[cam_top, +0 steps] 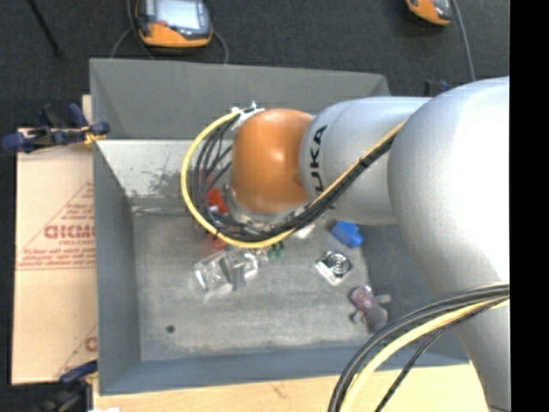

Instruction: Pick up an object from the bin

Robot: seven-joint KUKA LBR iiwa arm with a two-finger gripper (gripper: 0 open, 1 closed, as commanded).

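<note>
Clear plastic piece lies on the floor of the grey bin, a little left of the centre of the frame; of all the loose things it is the one nearest to the gripper, so I judge it the likely thing to pick, though nothing yet shows it as chosen. The gripper hangs under the orange cover of the wrist, ringed by yellow and black cables; the cover hides most of it, so I cannot tell whether it is open or closed, and I see nothing held in it. The relation that matters: the clear piece is just below the gripper in the frame and slightly to the left, near but, as far as I can see, not touching; its long axis runs about left to right, with the right end a bit higher. In my judgement the coming move needs a short shift toward the lower left, then a descent with the jaws set across that axis. A small red thing and a green bit lie close by the gripper; a blue thing, a small metal-looking thing and a purple thing lie well apart, toward the lower right.
</note>
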